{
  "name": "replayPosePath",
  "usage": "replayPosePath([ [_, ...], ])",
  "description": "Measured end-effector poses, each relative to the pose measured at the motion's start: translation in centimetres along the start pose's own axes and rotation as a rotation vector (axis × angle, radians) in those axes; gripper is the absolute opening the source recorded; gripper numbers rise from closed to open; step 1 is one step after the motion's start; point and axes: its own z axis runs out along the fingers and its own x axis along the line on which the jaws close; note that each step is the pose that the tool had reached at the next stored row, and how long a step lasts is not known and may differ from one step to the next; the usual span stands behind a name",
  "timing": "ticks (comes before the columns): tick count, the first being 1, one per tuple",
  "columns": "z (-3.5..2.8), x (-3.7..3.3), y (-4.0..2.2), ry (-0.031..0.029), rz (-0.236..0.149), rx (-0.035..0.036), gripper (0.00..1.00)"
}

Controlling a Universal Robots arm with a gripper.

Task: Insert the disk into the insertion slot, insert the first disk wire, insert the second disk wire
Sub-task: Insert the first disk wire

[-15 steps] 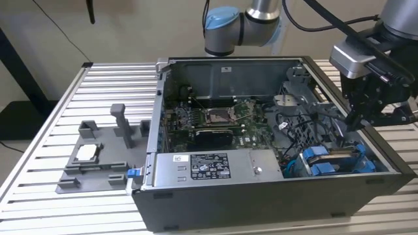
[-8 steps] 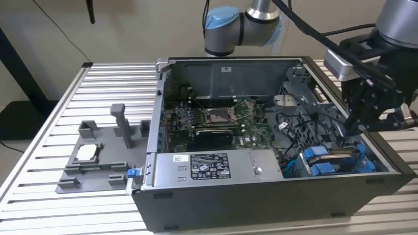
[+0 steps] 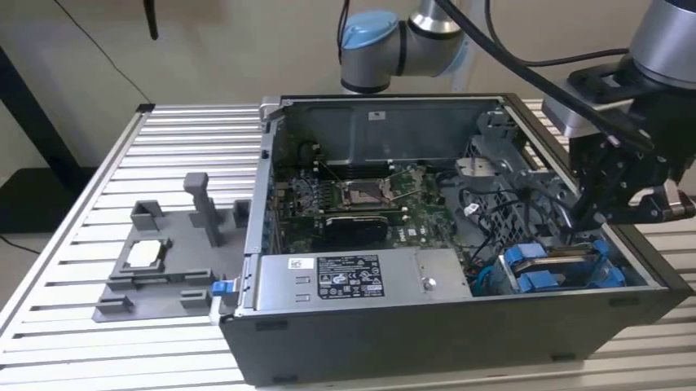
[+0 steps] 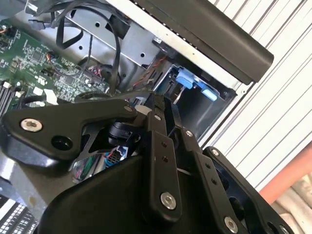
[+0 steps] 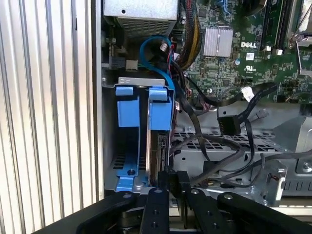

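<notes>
Exterior view: the case [image 3: 435,342] lies on its side on the slatted surface [image 3: 185,138] with its open face up, so every bay can be reached from above.
Slot: a grey metal bay with blue fittings [image 3: 549,269], in a corner of the case just beside the power supply [image 3: 348,275]. It opens upward, in line with the arm's approach.
Disk: in the first wrist view it is a silver-grey slab seen edge-on [image 5: 157,158], standing inside the slot against its blue carrier. It sits low in the bay, so I judge it fully seated and the first step done.
Gripper: a black linkage [image 3: 596,218] hanging inside the case, just above the end of the slot where the disk's connectors would face. It is closed but for a small gap. Something dark sits at its tip in the first wrist view, held or not unclear.
Wires: black cables loop over the case floor beside the slot. One loose black plug [image 5: 229,126] lies near the disk but apart from it, so I judge at least one wire unjoined.
Board: a green board [image 3: 370,191] at mid-case, clear of the arm.
Tray: a grey fixture tray [image 3: 152,277] on the surface outside the case, well apart.
</notes>
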Motion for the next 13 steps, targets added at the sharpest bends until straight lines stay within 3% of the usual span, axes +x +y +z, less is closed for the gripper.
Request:
replayPosePath([
  [2, 0.17, 0.02, -0.41, -0.0004, 0.001, -0.0141, 0.19],
  [5, 0.46, 0.05, -0.52, 0.0, 0.005, -0.0254, 0.19],
  [13, 1.44, 0.11, -0.54, 0.0025, 0.029, -0.0348, 0.19],
])
